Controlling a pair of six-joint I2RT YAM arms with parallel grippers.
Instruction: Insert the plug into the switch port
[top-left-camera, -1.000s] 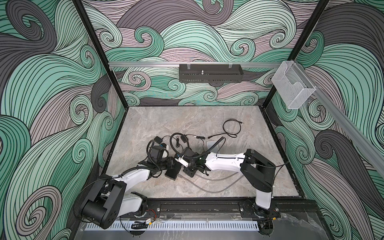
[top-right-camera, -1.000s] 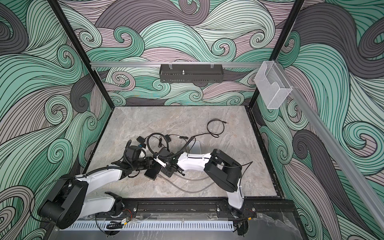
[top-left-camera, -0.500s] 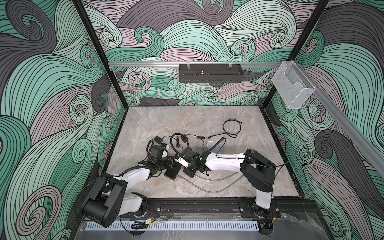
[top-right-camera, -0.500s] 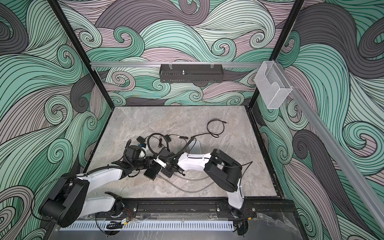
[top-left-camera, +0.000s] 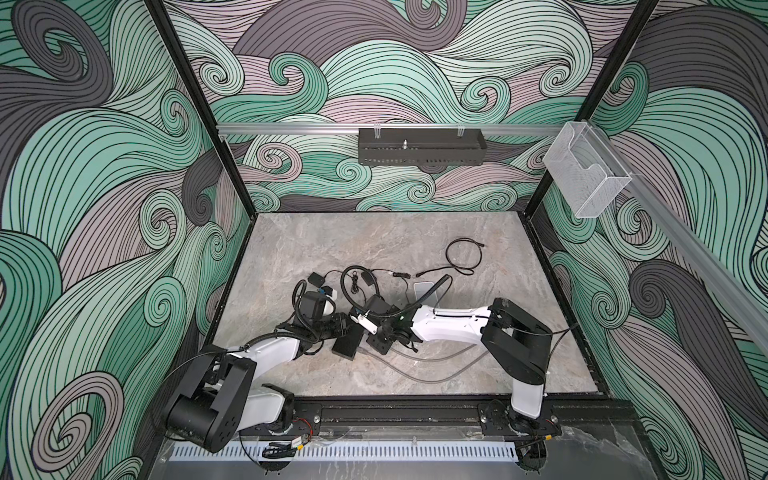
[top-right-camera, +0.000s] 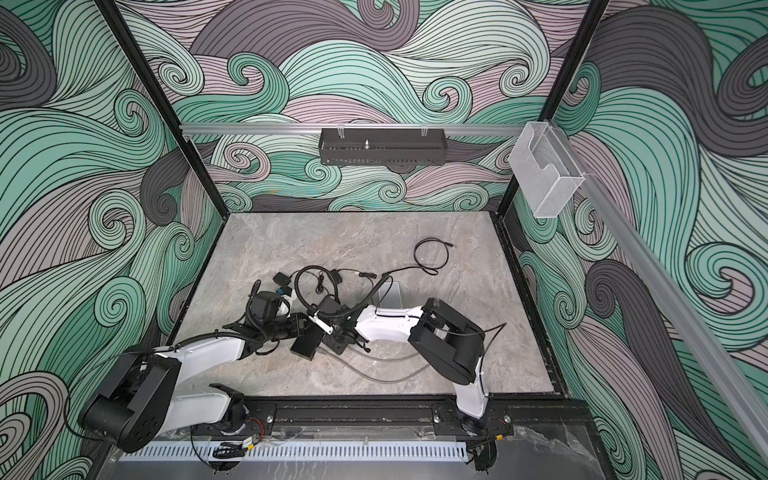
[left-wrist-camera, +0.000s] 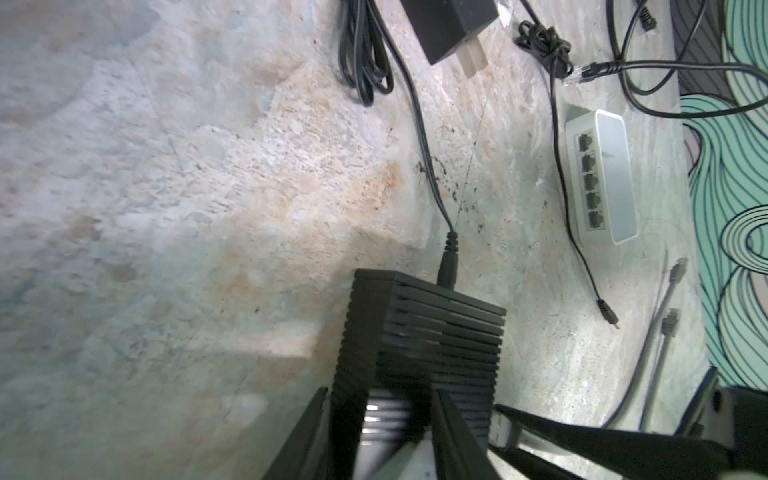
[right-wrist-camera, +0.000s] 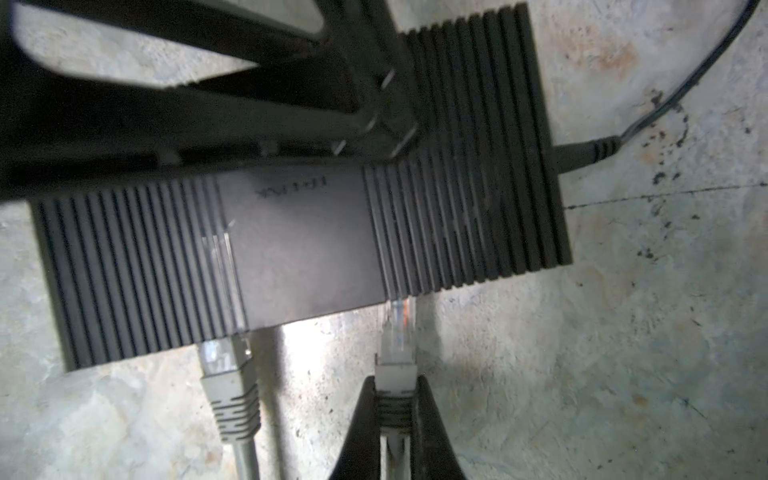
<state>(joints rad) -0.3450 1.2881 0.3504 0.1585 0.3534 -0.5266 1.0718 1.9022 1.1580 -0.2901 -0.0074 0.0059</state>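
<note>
**Plug at the port edge of the black switch; seating depth not visible**

Both top views: the black switch (top-left-camera: 347, 343) lay on the front half of the tabletop (top-left-camera: 374, 241), left of its middle, between the two arms. The grippers and the plug were too small and overlapped there to read.

Right wrist view: the right gripper (right-wrist-camera: 395, 384) was clenched on the grey boot of the plug (right-wrist-camera: 397, 332). The plug's clear tip met the switch's near edge and passed under the top face. The port row faced away from the camera, so which port it was at and how deep it sat could not be told. A second plug (right-wrist-camera: 224, 357) sat in the same edge, nearer the other end. The logo on the switch was blurred and unreadable.

Left wrist view: the left gripper (left-wrist-camera: 378, 415) grasped the black switch, one finger against its side and the other over the ribbed top. The finger roots were cut off by the frame. A power lead (left-wrist-camera: 446, 257) entered the switch's far end. A white switch (left-wrist-camera: 602, 174) lay well apart, nearer the tabletop's middle, with five ports showing.
</note>
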